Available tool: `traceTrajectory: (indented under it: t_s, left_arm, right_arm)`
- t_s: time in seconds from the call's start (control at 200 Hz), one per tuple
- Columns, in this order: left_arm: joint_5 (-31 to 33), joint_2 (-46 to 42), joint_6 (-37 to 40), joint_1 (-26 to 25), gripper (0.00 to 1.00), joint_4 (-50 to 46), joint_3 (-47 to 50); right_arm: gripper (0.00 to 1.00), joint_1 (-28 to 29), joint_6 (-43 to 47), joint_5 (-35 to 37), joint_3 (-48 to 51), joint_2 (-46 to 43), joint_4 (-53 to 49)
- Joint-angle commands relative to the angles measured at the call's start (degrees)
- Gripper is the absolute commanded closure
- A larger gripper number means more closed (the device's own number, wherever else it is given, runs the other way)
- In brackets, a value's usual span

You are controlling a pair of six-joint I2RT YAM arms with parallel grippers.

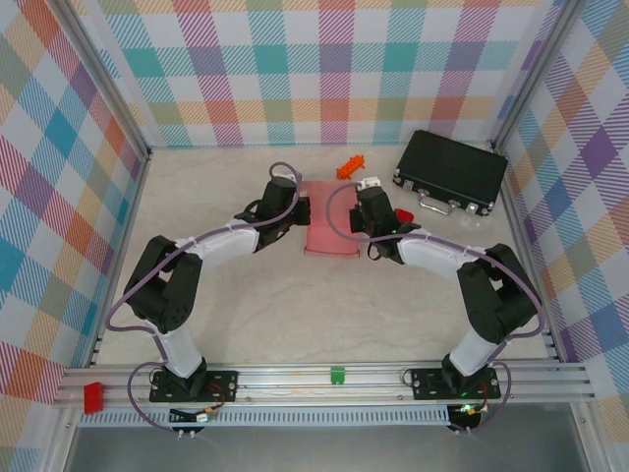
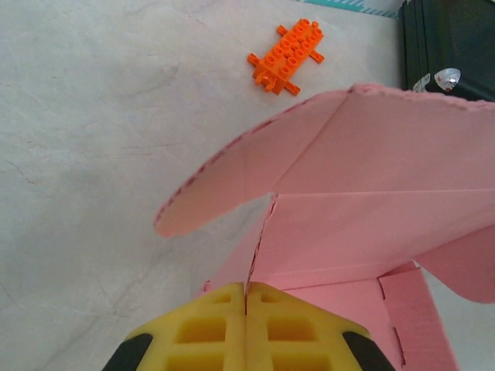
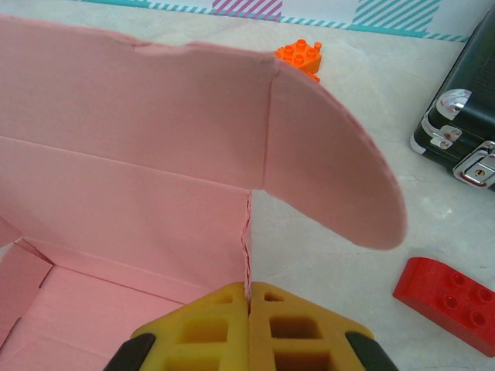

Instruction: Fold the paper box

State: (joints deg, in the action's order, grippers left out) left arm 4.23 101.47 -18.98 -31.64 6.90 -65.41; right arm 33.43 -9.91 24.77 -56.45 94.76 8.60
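The paper box [image 1: 331,228], plain pink thin cardboard half raised from a flat die-cut sheet, lies on the tabletop between the two tools, with one at each of its side edges.

The left tool [image 1: 303,208] is pressed narrow at the box's left edge. In the left wrist view the paper box [image 2: 371,193] stands directly ahead of the left tool [image 2: 246,297]. The corner crease of an upright wall runs down into the line where the two yellow fingers [image 2: 201,328] meet, so the tool looks pinched on that wall. A rounded flap curls out ahead and to the left of the tips.

The right tool [image 1: 356,214] is pinched the same way on the opposite edge. From the right wrist, the paper box [image 3: 131,154] has its floor to the left of the right tool [image 3: 249,297]. Its back wall stands ahead, and a rounded flap sweeps off to the right.

Beyond the box, ahead of both tools, lies a small orange studded toy plate [image 1: 351,165] [image 2: 286,56] [image 3: 302,56]. Further ahead and to the right sits a black hard case with metal latches [image 1: 450,170] [image 2: 448,46] [image 3: 464,116]. A red curved studded brick [image 3: 445,301] lies just to the right of the right tool on the pale marbled tabletop [image 1: 295,315] [image 2: 93,154] [image 3: 325,255].
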Motion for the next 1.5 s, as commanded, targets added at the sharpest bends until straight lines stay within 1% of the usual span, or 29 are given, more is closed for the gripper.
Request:
traceTrajectory:
  t_s: [0.0,0.285,0.585,0.825,0.98,1.165,1.475,1.495]
  left_arm:
    - [1.8,-2.5,-2.0,-1.2,1.00,3.9,1.7]
    - [5.5,-4.1,-3.3,-2.5,1.00,6.8,5.4]
    - [8.8,-5.1,-4.0,-3.7,1.00,9.3,8.5]
    - [11.3,-6.0,-4.6,-5.1,1.00,11.0,11.2]
    - [12.4,-6.7,-5.2,-5.9,1.00,12.5,13.2]
    - [14.9,-7.8,-5.6,-7.2,1.00,14.4,15.4]
    - [16.5,-8.6,-6.5,-8.6,1.00,15.3,17.1]
    - [16.5,-8.7,-6.5,-8.7,0.99,15.3,17.1]
  right_arm:
    - [0.99,1.4,-1.4,1.3,0.7,0.0,4.8]
    - [1.00,3.1,-0.7,3.5,1.8,1.4,8.2]
    - [1.00,4.2,-0.9,3.9,3.9,2.8,11.8]
    - [1.00,5.3,-0.9,5.5,4.3,4.0,12.5]
    - [0.98,6.3,-1.3,8.1,5.2,4.3,13.5]
    - [0.99,7.6,-2.2,11.1,6.1,4.3,14.3]
    - [1.00,9.3,-3.6,15.0,7.7,3.7,15.0]
    - [1.00,9.5,-3.7,15.2,7.8,3.8,15.2]
